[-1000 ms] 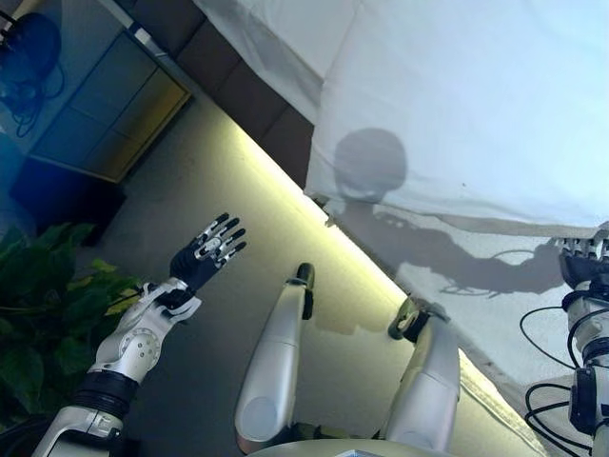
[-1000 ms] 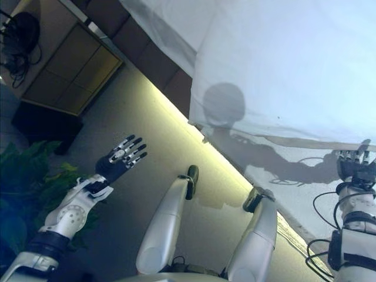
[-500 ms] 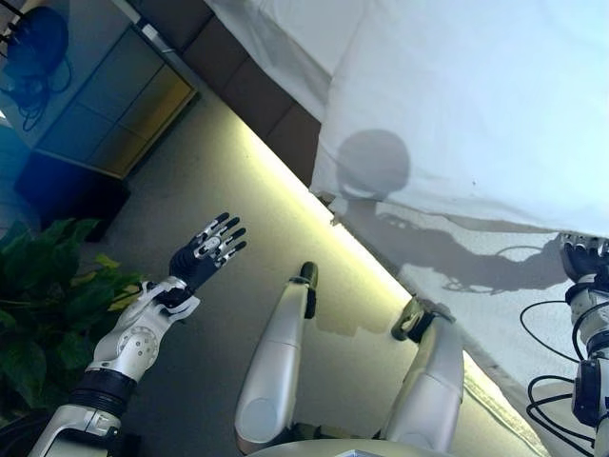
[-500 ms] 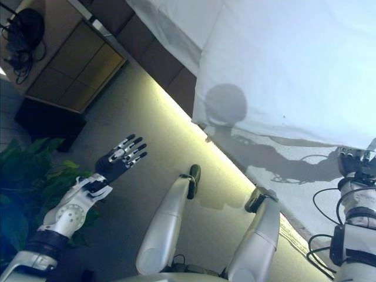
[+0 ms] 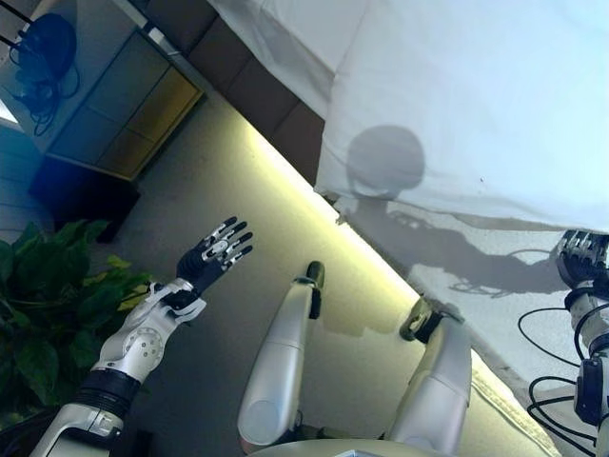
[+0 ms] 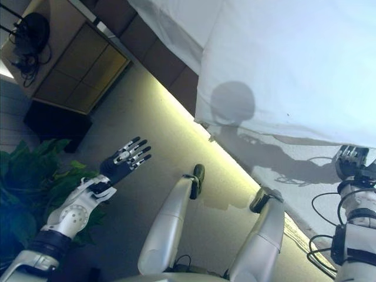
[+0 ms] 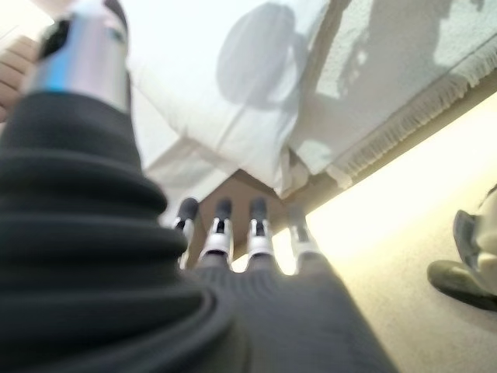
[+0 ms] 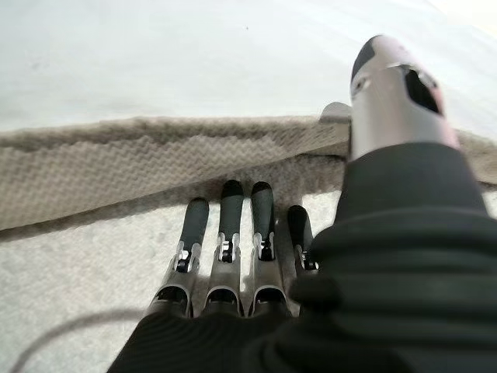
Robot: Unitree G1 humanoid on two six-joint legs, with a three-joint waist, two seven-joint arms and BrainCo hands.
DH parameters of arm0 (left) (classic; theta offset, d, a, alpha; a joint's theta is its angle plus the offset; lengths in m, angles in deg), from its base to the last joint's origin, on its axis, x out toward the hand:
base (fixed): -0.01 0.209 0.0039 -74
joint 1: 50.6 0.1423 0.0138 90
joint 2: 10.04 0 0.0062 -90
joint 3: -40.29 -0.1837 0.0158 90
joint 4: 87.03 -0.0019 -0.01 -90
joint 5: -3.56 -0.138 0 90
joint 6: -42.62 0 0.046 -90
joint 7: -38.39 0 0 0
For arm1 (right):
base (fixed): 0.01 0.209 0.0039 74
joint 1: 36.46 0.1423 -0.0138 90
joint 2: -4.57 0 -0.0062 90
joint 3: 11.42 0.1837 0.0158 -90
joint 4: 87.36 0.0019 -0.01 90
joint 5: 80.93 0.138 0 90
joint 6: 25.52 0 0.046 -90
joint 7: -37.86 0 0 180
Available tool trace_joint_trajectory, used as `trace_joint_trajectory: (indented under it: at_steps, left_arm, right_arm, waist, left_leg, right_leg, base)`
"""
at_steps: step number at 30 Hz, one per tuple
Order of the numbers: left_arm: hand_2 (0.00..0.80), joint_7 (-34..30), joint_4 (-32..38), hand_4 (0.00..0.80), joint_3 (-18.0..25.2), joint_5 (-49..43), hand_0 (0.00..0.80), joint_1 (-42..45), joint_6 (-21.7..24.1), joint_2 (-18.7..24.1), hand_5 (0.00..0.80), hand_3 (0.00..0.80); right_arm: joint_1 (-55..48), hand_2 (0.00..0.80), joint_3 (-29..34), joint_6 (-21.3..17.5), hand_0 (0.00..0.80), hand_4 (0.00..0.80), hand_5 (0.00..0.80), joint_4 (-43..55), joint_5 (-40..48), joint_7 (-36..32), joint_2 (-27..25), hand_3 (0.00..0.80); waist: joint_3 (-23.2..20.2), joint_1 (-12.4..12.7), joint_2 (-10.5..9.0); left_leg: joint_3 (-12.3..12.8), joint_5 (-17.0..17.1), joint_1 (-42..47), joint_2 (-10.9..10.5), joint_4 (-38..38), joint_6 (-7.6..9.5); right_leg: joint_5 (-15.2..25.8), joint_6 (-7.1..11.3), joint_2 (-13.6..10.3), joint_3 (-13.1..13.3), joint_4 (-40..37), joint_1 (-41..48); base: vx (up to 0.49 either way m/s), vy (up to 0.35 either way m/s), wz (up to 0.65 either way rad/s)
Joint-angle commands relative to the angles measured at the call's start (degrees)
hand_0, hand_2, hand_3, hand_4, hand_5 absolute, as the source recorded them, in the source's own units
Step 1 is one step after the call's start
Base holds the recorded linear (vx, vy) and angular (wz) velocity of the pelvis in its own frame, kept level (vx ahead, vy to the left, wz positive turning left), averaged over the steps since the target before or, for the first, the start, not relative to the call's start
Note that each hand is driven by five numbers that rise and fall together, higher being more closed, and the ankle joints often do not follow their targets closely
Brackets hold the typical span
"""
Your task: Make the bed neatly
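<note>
A white duvet (image 5: 476, 95) covers the bed, and its lower edge lies over a grey textured blanket (image 5: 476, 276) with a fringed hem (image 7: 404, 124). My right hand (image 5: 580, 257) is open and hovers over the grey blanket right at the duvet's edge. In the right wrist view its fingers (image 8: 233, 233) lie straight, pointing at the duvet's folded hem (image 8: 155, 155). My left hand (image 5: 211, 259) is open and held in the air over the floor, away from the bed, holding nothing.
The dark bed frame (image 5: 257, 95) runs along the bed's side with a bright light strip (image 5: 314, 219) under it. A wooden cabinet (image 5: 124, 105) stands at the far left with a dark box (image 5: 81, 195) beside it. A green plant (image 5: 48, 305) is next to my left arm.
The whole picture has shifted a little, so the camera moved. Both hands stay about where they were, open; the right hand stays at the duvet's edge.
</note>
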Motion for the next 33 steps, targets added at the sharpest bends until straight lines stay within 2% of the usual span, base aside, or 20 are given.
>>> trace_joint_trajectory:
  at_steps: [1, 5, 10, 11, 12, 13, 19, 25, 30, 33]
  left_arm:
    - [0.000, -0.97, 3.10, 0.000, 0.88, 2.90, 0.000, -1.34, 1.93, 1.51, 0.000, 0.000]
    - [0.000, -1.21, 3.89, 0.000, 1.00, 4.33, 0.000, -1.06, 1.06, 2.18, 0.000, 0.000]
    - [0.000, -1.80, 3.72, 0.000, 0.81, 5.53, 0.000, -1.53, 0.02, 3.78, 0.000, 0.000]
    - [0.000, -1.77, 3.61, 0.000, 0.76, 5.65, 0.000, -1.76, -0.03, 4.00, 0.000, 0.000]
    - [0.000, -1.84, 3.51, 0.000, 0.75, 5.70, 0.000, -1.84, -0.03, 4.15, 0.000, 0.000]
    - [0.000, -2.09, 3.22, 0.000, 0.79, 5.80, 0.000, -1.92, -0.08, 4.39, 0.000, 0.000]
    - [0.000, -2.87, 2.45, 0.000, 0.90, 5.85, 0.000, -1.84, -0.33, 5.00, 0.000, 0.000]
    - [0.000, -2.76, 2.15, 0.000, 1.01, 5.38, 0.000, -1.24, 0.74, 2.99, 0.000, 0.000]
    - [0.000, 0.48, 2.90, 0.000, 0.48, 6.50, 0.000, -1.61, 0.08, 0.00, 0.000, 0.000]
    - [0.000, 2.70, 2.06, 0.000, -0.37, 7.65, 0.000, -2.85, -1.28, -2.27, 0.000, 0.000]
  right_arm:
    - [3.06, 0.000, -2.29, 0.06, 0.000, 0.000, 0.000, -0.75, -0.78, -4.12, -4.91, 0.000]
    - [5.14, 0.000, -2.67, 0.12, 0.000, 0.000, 0.000, -1.87, -1.16, -4.10, -7.09, 0.000]
    - [5.96, 0.000, -1.99, -0.78, 0.000, 0.000, 0.000, -3.05, -0.67, -3.15, -8.48, 0.000]
    - [5.96, 0.395, -1.78, -0.94, 0.395, 0.395, 0.395, -3.14, -0.59, -3.17, -8.64, 0.395]
    - [5.88, 0.747, -1.66, -0.94, 0.747, 0.747, 0.747, -3.13, -0.61, -3.14, -8.68, 0.747]
    - [5.71, 0.800, -1.47, -0.99, 0.800, 0.800, 0.800, -3.15, -0.57, -3.20, -8.71, 0.800]
    - [4.51, 0.800, -0.89, 0.38, 0.800, 0.800, 0.800, -2.55, 0.73, -4.83, -7.48, 0.800]
    - [1.61, 0.800, -1.31, 1.68, 0.800, 0.800, 0.800, -2.24, -1.21, -7.87, -3.96, 0.800]
    - [-0.42, 0.800, -3.17, -1.68, 0.800, 0.800, 0.800, 0.52, -10.34, -11.83, 1.16, 0.800]
    - [-1.17, 0.800, -4.60, -2.11, 0.800, 0.800, 0.800, 3.28, -11.82, -14.68, 5.52, 0.800]
  waist:
    - [-0.55, 1.10, 1.70]
    - [-0.93, 1.60, 2.03]
    - [-1.47, 2.37, 1.39]
    - [-1.50, 2.45, 1.23]
    - [-1.49, 2.48, 1.14]
    - [-1.50, 2.55, 0.95]
    - [-1.67, 2.74, 0.29]
    - [-2.16, 2.44, 0.21]
    - [-2.75, 1.94, 0.05]
    - [-3.06, 1.43, -0.42]
  left_leg:
    - [-0.64, 6.07, -0.33, 2.86, -5.99, -2.23]
    - [-0.59, 6.34, 0.31, 2.72, -6.87, -2.27]
    - [-1.30, 6.28, 0.74, 2.18, -6.94, -2.07]
    - [-1.50, 6.22, 0.74, 2.03, -6.89, -2.01]
    - [-1.60, 6.16, 0.69, 1.96, -6.77, -1.97]
    - [-1.75, 6.07, 0.58, 1.87, -6.58, -1.92]
    - [-1.84, 5.64, 0.24, 1.67, -5.67, -1.72]
    - [-1.40, 5.28, 1.95, 1.64, -6.43, -1.58]
    - [-0.71, 5.27, 4.92, 2.08, -8.03, -1.55]
    - [-0.50, 5.58, 7.06, 2.51, -9.80, -1.54]
  right_leg:
    - [9.46, 4.46, -0.23, 2.25, -4.41, -1.89]
    - [9.14, 4.44, -0.66, 1.81, -4.47, -1.44]
    - [8.64, 4.19, -0.50, 1.06, -4.22, -0.34]
    - [8.55, 4.16, -0.36, 1.01, -4.15, -0.21]
    - [8.50, 4.13, -0.30, 0.98, -4.04, -0.19]
    - [8.49, 4.12, -0.21, 0.93, -3.84, -0.22]
    - [8.71, 4.26, -0.18, 0.55, -3.48, -0.31]
    - [9.38, 4.25, -0.32, 0.09, -5.27, 1.23]
    - [9.98, 4.29, -0.25, -0.32, -7.59, 4.10]
    - [10.45, 4.52, -0.22, -0.79, -9.44, 6.22]
  base:
    - [-0.010, 0.009, 0.15]
    - [0.015, -0.001, 0.04]
    - [0.062, -0.045, 0.03]
    - [0.057, -0.057, 0.10]
    - [0.047, -0.054, 0.12]
    - [0.040, -0.046, 0.13]
    - [0.023, -0.022, 0.05]
    - [0.001, 0.031, 0.00]
    - [0.009, 0.057, 0.01]
    - [0.000, 0.000, 0.00]
